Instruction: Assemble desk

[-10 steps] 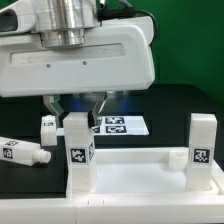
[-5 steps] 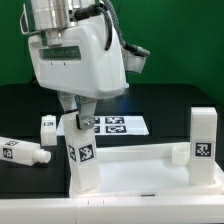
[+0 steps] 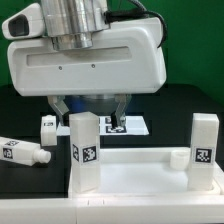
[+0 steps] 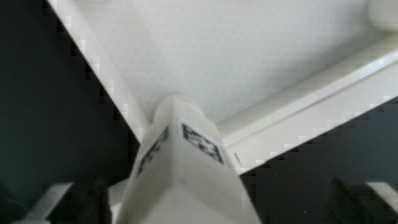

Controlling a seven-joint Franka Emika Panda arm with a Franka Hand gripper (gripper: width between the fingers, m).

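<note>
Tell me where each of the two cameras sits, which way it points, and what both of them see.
Exterior view: off the arm, low, looking roughly level across the tabletop at the upright leg at its corner; the robot's white body and open jaws hang above the leg.
Wrist view: on the wrist, looking down between the jaws onto that leg's top and the tabletop; only dark jaw tips show, either side.
Shared: the leg, the tabletop corner, the jaws clear of the leg.
</note>
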